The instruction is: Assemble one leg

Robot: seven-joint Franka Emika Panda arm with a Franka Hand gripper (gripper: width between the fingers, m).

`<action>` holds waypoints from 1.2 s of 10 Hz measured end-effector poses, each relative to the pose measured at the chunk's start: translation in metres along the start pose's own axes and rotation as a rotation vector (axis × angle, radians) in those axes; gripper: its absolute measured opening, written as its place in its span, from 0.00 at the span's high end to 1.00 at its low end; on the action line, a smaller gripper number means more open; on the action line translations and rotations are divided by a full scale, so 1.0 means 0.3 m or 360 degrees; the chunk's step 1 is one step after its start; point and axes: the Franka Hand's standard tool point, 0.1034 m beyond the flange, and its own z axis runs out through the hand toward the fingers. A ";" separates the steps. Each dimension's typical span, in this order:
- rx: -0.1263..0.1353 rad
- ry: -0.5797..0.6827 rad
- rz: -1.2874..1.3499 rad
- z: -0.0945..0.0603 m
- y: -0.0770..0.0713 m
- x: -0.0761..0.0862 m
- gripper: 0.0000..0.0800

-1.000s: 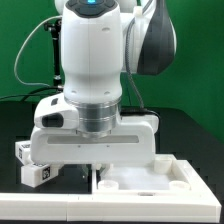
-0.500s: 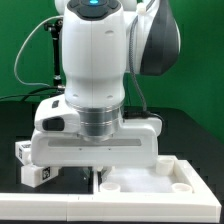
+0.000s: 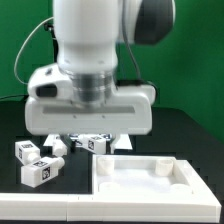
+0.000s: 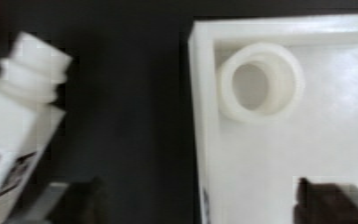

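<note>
In the exterior view several white legs with tag stickers lie on the black table: two at the exterior view's left (image 3: 27,152) (image 3: 42,171) and a row (image 3: 95,141) just behind the large white panel (image 3: 140,182). My gripper (image 3: 92,128) hangs over the panel's left rim. In the wrist view the gripper (image 4: 197,205) is open and empty, its dark fingertips (image 4: 64,200) wide apart. One leg (image 4: 19,105), stub end showing, lies beside the panel's raised rim (image 4: 202,110). A round socket (image 4: 261,83) sits in the panel's corner.
A long flat white strip (image 3: 45,203) runs along the table's front in the exterior view, below the two left legs. The green backdrop stands behind the arm, with black cables at the exterior view's left.
The arm has risen off the table. The hand, which sat low at the panel's left edge, is now higher, and the row of legs behind it has come into sight.
</note>
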 end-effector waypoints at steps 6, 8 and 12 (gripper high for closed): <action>-0.0050 -0.0021 -0.0098 0.005 -0.033 -0.034 0.19; -0.0092 0.0005 -0.0228 -0.060 -0.082 -0.107 0.19; -0.0095 0.0003 -0.0629 -0.050 -0.084 -0.143 0.19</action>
